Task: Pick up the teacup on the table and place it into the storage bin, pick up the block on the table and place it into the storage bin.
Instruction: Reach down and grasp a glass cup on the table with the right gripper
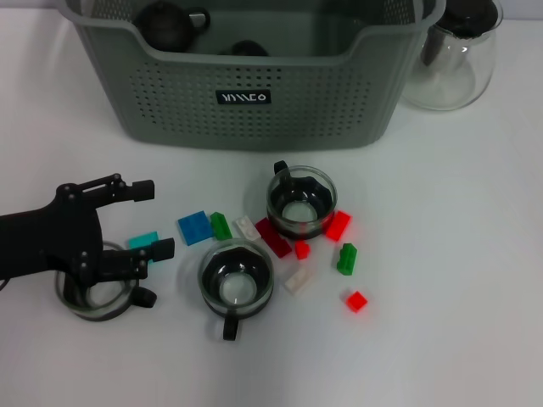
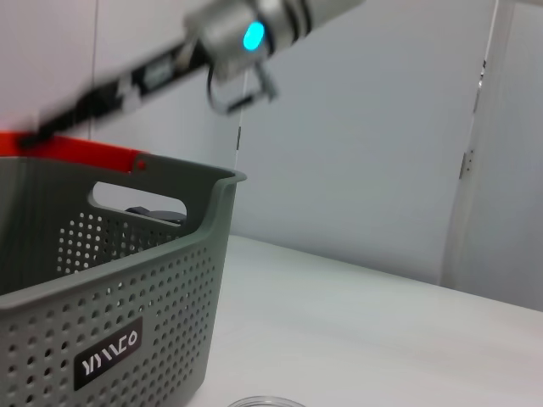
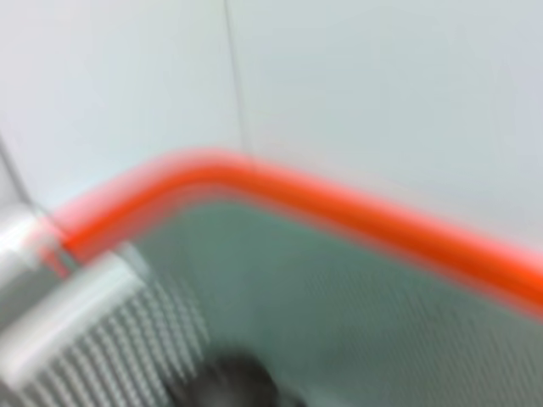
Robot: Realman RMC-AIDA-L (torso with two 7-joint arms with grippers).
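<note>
Teacup [image 1: 99,291] (table's left edge) under open left gripper [image 1: 146,220].

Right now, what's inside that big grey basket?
The basket holds two dark rounded items: one near its left corner and another toward the middle. Its front wall hides the floor, so anything more can't be seen.

The storage bin [image 1: 254,93] is grey-green, its walls dotted with rows of small round holes around a black label with white lettering, and beside it stands a clear glass carafe [image 1: 454,59] with a black top. In front of the bin, on the white table [image 1: 458,254], three clear glass teacups [image 1: 301,202] with black handles sit among scattered blocks: blue [image 1: 194,227], cyan [image 1: 143,241], green [image 1: 221,225], white [image 1: 299,280] and red [image 1: 356,300]. The left gripper [image 1: 144,219] is matt black.
</note>
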